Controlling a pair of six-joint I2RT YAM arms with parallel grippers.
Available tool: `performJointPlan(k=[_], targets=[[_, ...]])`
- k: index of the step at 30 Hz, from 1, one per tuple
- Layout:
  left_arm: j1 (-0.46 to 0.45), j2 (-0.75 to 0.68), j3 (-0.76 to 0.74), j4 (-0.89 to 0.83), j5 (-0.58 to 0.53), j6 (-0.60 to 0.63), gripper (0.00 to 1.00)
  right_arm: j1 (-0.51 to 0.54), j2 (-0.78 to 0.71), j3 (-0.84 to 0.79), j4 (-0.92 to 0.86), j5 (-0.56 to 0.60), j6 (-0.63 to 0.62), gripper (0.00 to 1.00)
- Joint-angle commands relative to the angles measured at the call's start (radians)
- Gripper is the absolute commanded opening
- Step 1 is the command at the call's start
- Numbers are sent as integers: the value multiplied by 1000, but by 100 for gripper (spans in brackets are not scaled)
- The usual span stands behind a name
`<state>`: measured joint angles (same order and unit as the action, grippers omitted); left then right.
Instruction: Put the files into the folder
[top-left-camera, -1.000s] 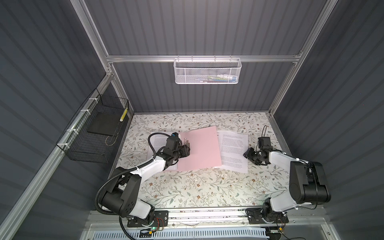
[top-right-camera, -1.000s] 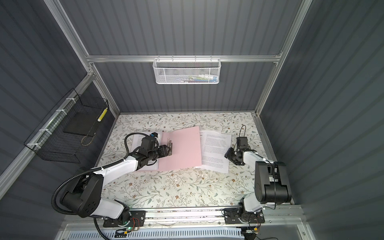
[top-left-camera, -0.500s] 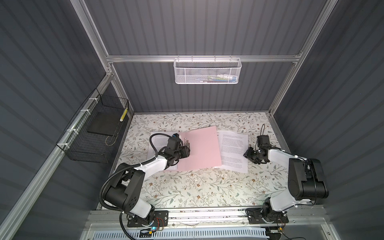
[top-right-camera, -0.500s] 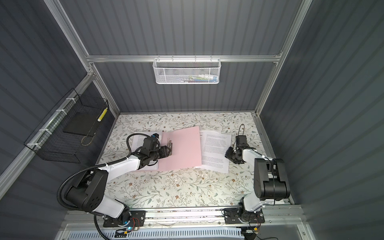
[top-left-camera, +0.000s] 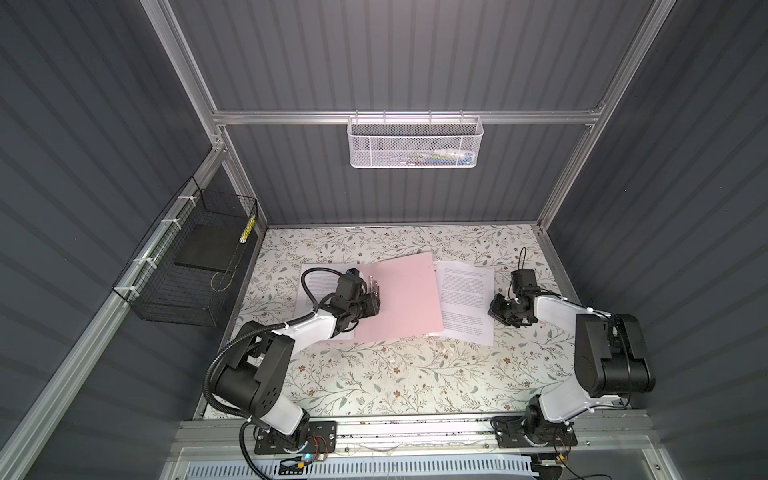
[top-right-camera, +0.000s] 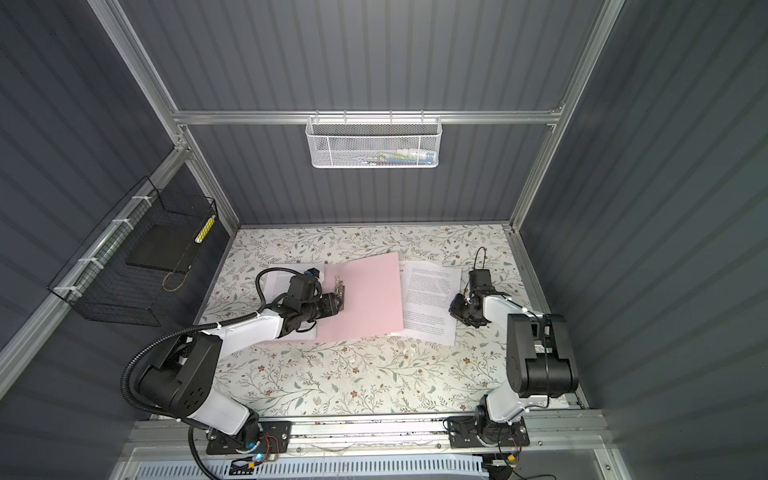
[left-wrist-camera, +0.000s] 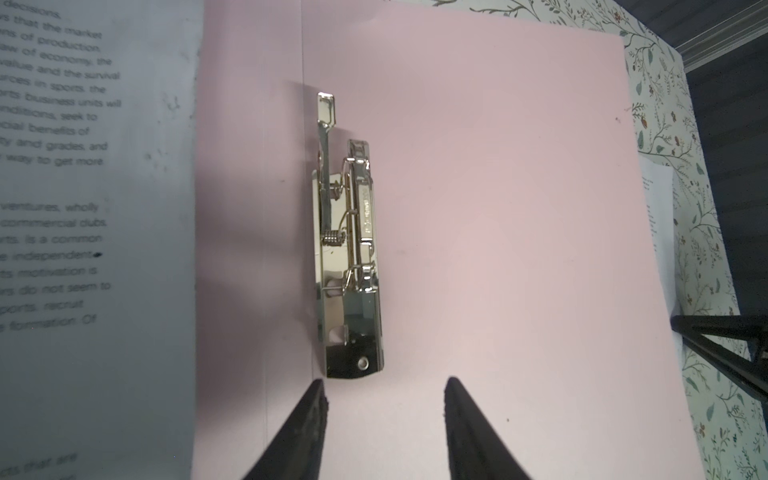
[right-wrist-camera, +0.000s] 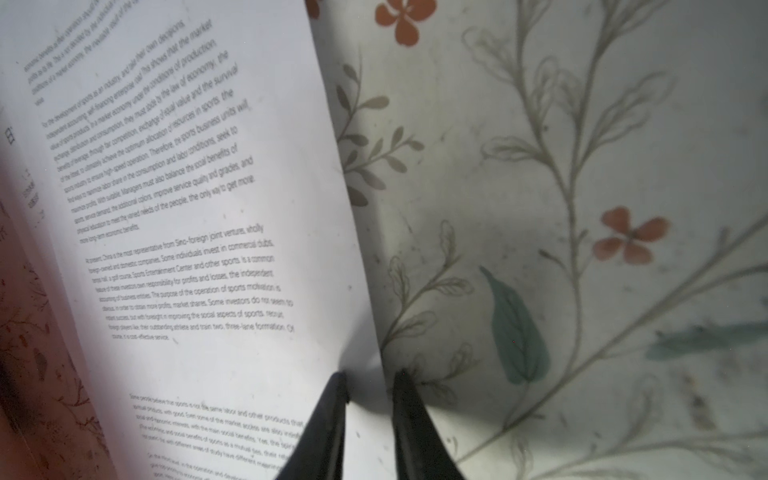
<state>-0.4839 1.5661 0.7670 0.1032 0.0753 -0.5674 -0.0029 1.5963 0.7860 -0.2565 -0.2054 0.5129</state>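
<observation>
Left wall: black wire basket (top-left-camera: 166, 299) hangs from the rail, and a dark flat slab (top-left-camera: 205, 247) lies in it. Far wall: white mesh basket (top-left-camera: 415, 143) hangs on the cross rail.

The table carries a floral cloth (top-left-camera: 395, 374). The files (top-left-camera: 318, 276) lie in 2 places.

Left of centre: 1 printed sheet lies flat and overlaps the left part of the folder (top-left-camera: 409, 299).

Centre: the folder lies open and flat, pale pink. The clip bar (left-wrist-camera: 351, 249) is bright metal and sits along the inner spine.

The left gripper (left-wrist-camera: 384, 384) hangs over the pink surface, just beside the near end of the clip bar. Its jaws stand well apart with nothing between them, so it holds nothing. I cannot tell whether the tips touch the folder.

Right of the folder: more printed sheets of the files lie flat, with their left edge under the folder's right edge.

The right gripper (right-wrist-camera: 371, 376) is low at the right edge of these sheets, about midway along it. Its jaws stand narrow with a small gap between them. 1 fingertip (right-wrist-camera: 332, 399) is on the paper, and the other is at the paper's edge next to the cloth. The paper puckers up between them. I cannot tell whether the sheet is actually pinched.
</observation>
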Motion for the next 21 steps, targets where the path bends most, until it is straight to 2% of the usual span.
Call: performJointPlan(k=[1,4,9,21], targets=[[-5,5,28,0,6,20,48,3,6,4,-9,11,-3,20],[-5,3,26,1,4,18,48,3,0,-3,-4,4,2,15],[-5,-1,27,-10,-4,18,47,4,-20,-25,20,3,19,1],[-5,2,42,-18,-7,25,47,4,-181,11,-75,46,6,0]])
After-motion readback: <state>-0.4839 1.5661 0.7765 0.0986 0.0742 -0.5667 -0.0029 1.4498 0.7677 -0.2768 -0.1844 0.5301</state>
